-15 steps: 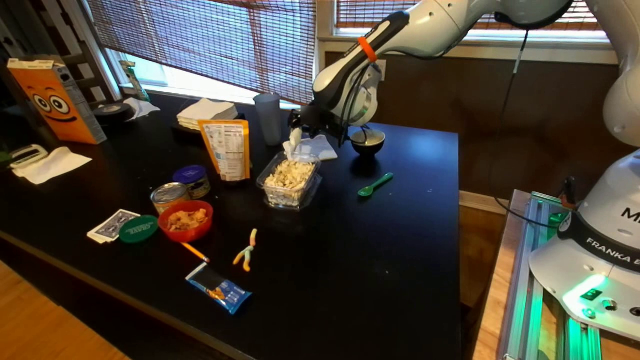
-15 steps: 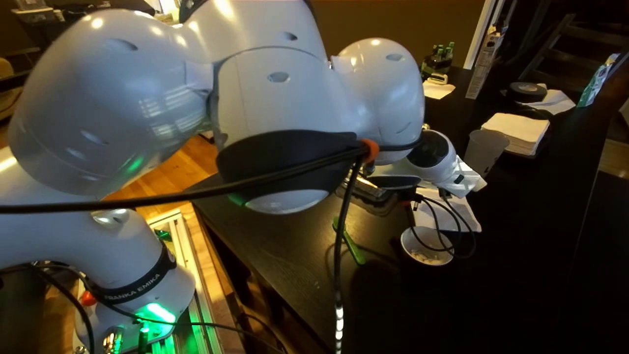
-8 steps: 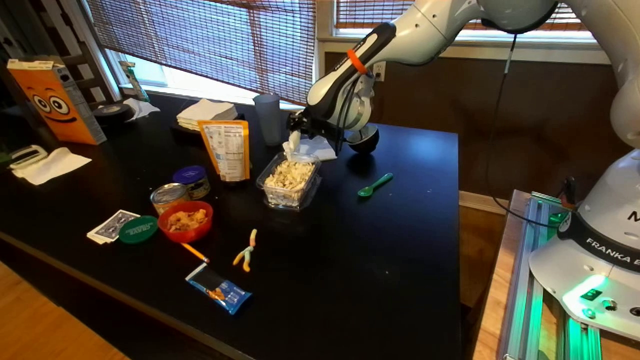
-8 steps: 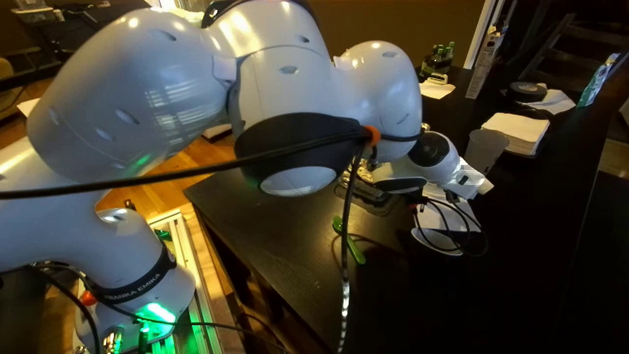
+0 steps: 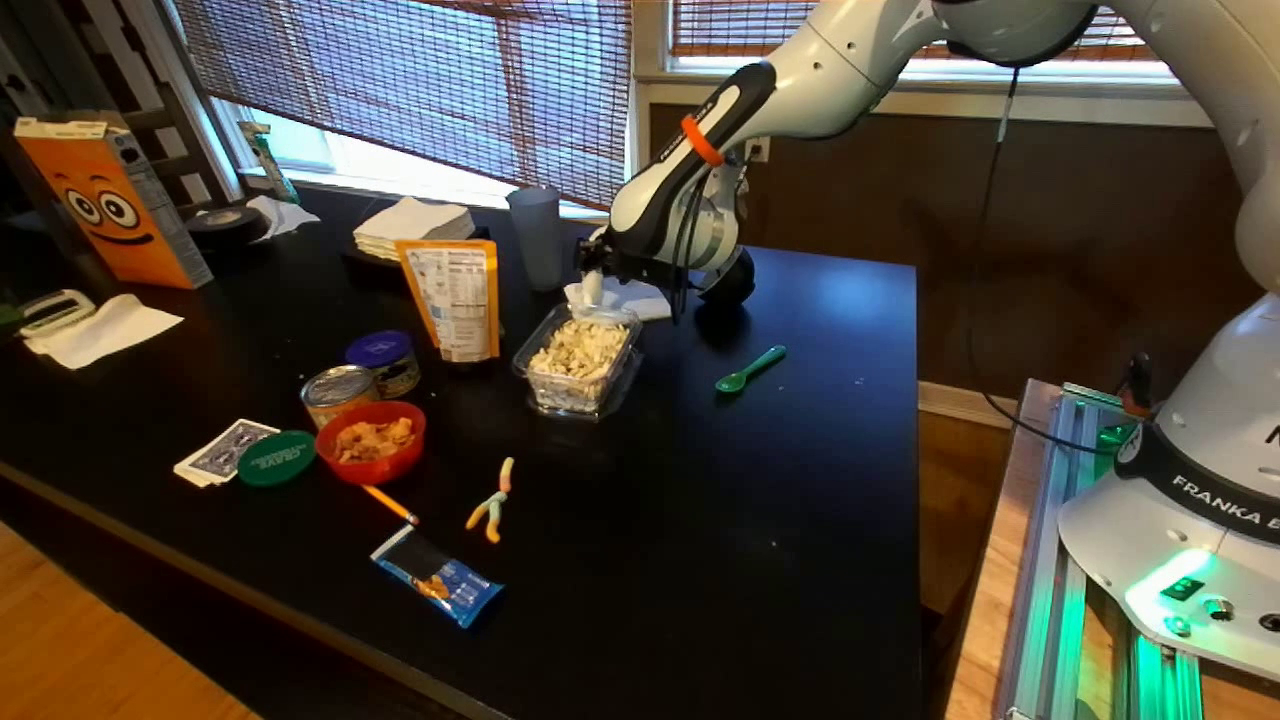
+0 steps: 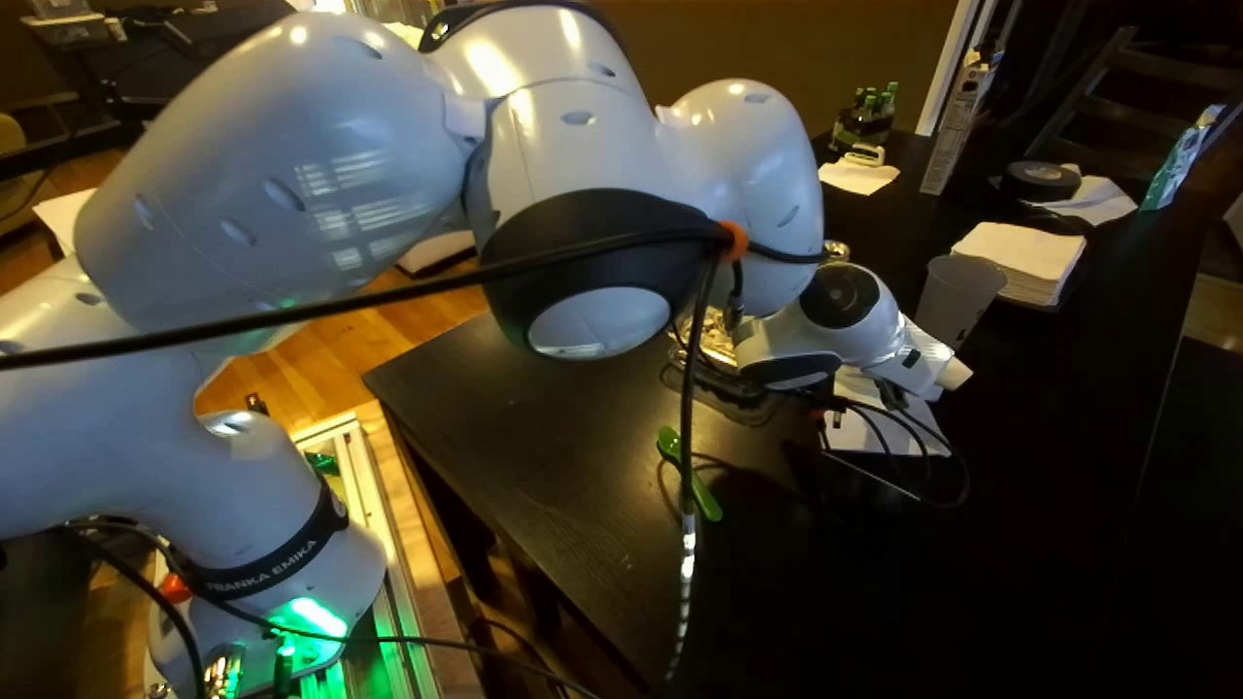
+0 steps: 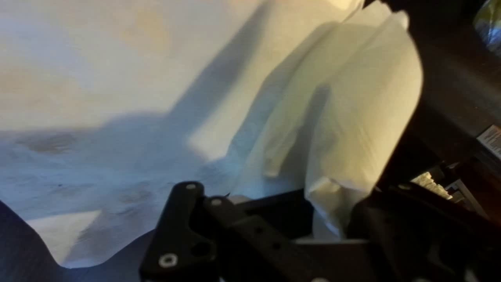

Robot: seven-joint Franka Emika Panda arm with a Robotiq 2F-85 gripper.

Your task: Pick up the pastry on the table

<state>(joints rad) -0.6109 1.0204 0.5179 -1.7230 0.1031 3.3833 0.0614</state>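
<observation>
White paper napkin (image 7: 360, 117) is bunched between the fingers of my gripper (image 7: 327, 203) in the wrist view, with the jaws shut on it. Its wider sheet spreads to the upper left there, wrinkled and faintly stained. In an exterior view the gripper (image 5: 592, 268) hangs low over the table (image 5: 700, 550), and the pinched napkin (image 5: 592, 290) drops down behind the clear box. More of the napkin lies on the tabletop. The wrist hides my fingertips in an exterior view, where the napkin sheet (image 6: 879, 432) shows below it. The pastry is hidden or out of view.
Clear box (image 5: 575, 365) of pale yellow pieces stands right in front of the gripper. A dark bowl (image 5: 735, 283) leans over beside the wrist. Close by are a green spoon (image 5: 750, 370), a tall blue cup (image 5: 540, 235) and an orange pouch (image 5: 452, 300).
The arm has sunk slightly, its wrist shifting a little left in an exterior view. Beside it, the dark bowl has tipped from upright onto its side. The napkin stays pinched.
</observation>
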